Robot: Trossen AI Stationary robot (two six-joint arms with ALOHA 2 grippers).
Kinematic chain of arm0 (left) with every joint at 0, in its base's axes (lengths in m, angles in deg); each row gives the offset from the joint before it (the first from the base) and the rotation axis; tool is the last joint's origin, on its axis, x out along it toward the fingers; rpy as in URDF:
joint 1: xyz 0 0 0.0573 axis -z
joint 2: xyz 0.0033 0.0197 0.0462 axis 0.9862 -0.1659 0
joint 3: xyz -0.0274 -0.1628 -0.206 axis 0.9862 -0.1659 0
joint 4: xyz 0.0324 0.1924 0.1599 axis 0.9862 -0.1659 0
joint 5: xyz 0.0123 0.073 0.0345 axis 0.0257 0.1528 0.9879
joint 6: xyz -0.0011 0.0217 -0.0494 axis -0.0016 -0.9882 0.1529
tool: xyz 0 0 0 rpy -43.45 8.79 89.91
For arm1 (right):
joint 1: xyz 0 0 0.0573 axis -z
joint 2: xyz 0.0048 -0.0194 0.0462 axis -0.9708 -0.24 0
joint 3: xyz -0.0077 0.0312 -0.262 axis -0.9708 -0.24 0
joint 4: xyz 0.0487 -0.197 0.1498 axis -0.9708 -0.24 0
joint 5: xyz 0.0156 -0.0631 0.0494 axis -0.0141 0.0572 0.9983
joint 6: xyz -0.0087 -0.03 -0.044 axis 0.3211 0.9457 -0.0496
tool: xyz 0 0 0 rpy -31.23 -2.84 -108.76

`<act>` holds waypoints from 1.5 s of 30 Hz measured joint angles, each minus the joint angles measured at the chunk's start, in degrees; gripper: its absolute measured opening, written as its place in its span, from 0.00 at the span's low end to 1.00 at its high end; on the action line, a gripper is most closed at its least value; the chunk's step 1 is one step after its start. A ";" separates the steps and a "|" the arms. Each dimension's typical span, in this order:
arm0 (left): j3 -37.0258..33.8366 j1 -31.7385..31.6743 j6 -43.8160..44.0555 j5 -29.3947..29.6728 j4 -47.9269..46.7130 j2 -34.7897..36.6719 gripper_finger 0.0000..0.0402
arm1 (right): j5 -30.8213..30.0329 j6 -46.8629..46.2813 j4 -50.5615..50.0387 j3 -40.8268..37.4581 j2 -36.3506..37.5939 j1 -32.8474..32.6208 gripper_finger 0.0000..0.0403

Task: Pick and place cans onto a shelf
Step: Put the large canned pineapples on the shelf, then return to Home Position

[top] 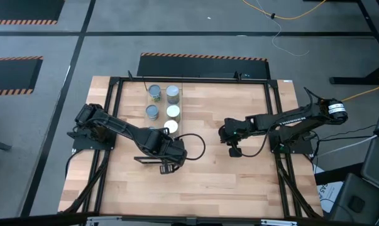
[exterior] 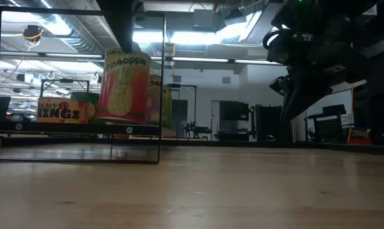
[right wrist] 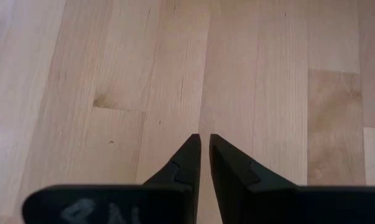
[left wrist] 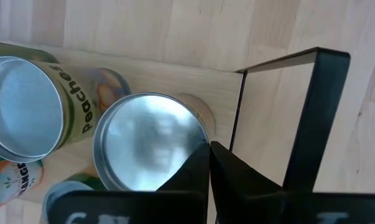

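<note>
The light-wood shelf (top: 163, 83) lies at the table's far left-centre and carries several cans standing on their bases, among them silver-topped ones (top: 154, 92) (top: 173, 94) and a white-topped one (top: 172, 112). My left gripper (left wrist: 209, 145) is shut and points down over the near-end can's silver top (left wrist: 147, 140), next to a Peaches can (left wrist: 25, 115). In the low view a Pineapple can (exterior: 123, 86) stands on the shelf (exterior: 77, 127). My right gripper (right wrist: 204, 138) is shut and empty above bare tabletop, right of centre (top: 234, 150). My left gripper's shut fingertips (left wrist: 199, 155) stand over the rim (left wrist: 196, 134) of the near-end can's top, coming from above. I cannot tell whether they touch it. The can stands upright on the shelf.
A black rod frame (left wrist: 318, 112) stands around the shelf's near end, close to my left gripper; it also shows in the low view (exterior: 162, 83). Open butcher-block tabletop (top: 214, 182) lies between and in front of the arms.
</note>
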 joint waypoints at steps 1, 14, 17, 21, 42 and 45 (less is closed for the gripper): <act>0.00 0.00 0.00 0.03 0.00 0.00 0.00 | 0.00 0.00 -0.02 0.00 0.00 0.00 0.10; 0.00 0.00 -0.48 0.07 0.00 0.00 0.08 | 0.00 0.00 -0.02 0.00 0.00 0.00 0.10; 0.00 0.00 -0.49 0.07 0.00 0.00 0.10 | 0.00 0.00 -0.02 0.00 0.00 0.00 0.10; 0.00 -0.02 -0.50 0.12 0.00 0.00 0.13 | 0.00 0.00 -0.01 0.00 0.00 -0.01 0.10; 6.45 -0.08 -8.19 9.36 2.47 0.42 0.13 | -0.01 0.00 0.00 0.00 0.00 0.00 0.10; 9.58 -0.13 -13.49 12.13 3.99 0.42 0.14 | -0.02 0.00 -0.01 0.00 0.00 0.00 0.10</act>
